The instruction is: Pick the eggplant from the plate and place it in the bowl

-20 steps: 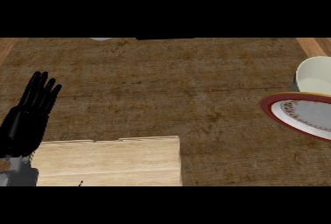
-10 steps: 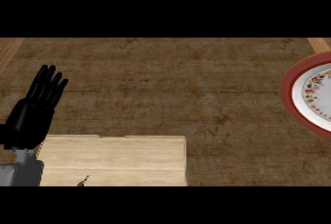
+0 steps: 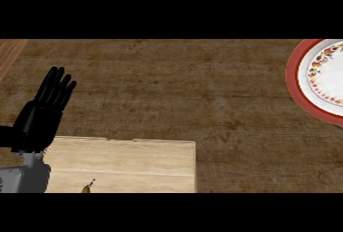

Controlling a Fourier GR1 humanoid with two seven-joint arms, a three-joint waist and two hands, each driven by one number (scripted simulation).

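From where I sit, the only hand I have on screen is the left hand (image 3: 41,118), at the left edge of the frame, fingers straight and held together, pointing up, holding nothing, resting. The plate (image 3: 299,89) sits at the far right edge, partly cut off, so it lies well apart from that hand, straight across the frame to the right. I cannot find the eggplant: the part of the plate that shows is bare, and the bowl is out of view too. So I cannot give the eggplant's long axis. My right hand does not show, yet I judge it the nearer one to the plate, given the side.

The plate is glossy, round, white with a floral band and a red rim. The counter (image 3: 174,86) is dark, rough-grained brown. A pale wooden board (image 3: 134,165), flat and square-cornered, lies at lower left, just beside the left forearm
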